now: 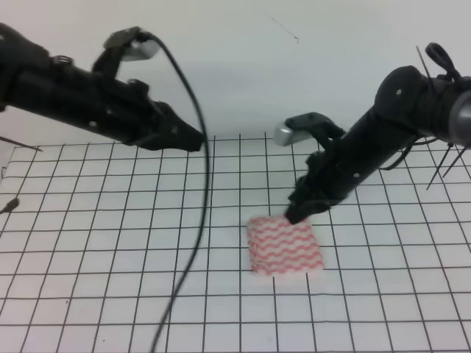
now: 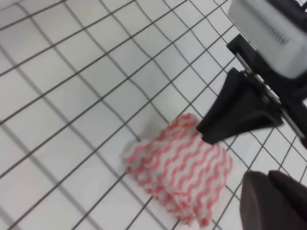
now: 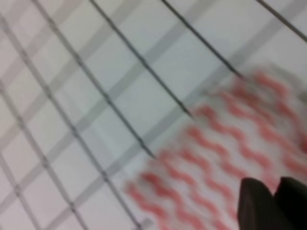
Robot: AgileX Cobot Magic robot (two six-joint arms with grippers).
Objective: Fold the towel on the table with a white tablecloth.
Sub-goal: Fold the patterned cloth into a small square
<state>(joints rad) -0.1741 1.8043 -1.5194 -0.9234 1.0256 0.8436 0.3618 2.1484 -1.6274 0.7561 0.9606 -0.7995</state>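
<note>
The towel point(image 1: 285, 246), white with pink-red wavy stripes, lies folded into a small thick square on the white tablecloth point(image 1: 110, 257) with its black grid. My right gripper point(image 1: 295, 214) reaches down from the upper right, and its tip is at the towel's far edge with the jaws together. In the left wrist view the towel point(image 2: 180, 167) shows stacked layers, and the right gripper point(image 2: 206, 130) touches its far corner. The blurred right wrist view shows the towel point(image 3: 225, 158) just ahead of my right gripper's closed fingers point(image 3: 256, 203). My left gripper point(image 1: 195, 140) hangs shut and empty, well above the table to the left of the towel.
A black cable point(image 1: 193, 243) hangs from the left arm down across the table, left of the towel. Thin dark rods point(image 1: 441, 165) stick out at the far right, and a small dark object point(image 1: 9, 206) sits at the left edge. A plain white wall stands behind the table.
</note>
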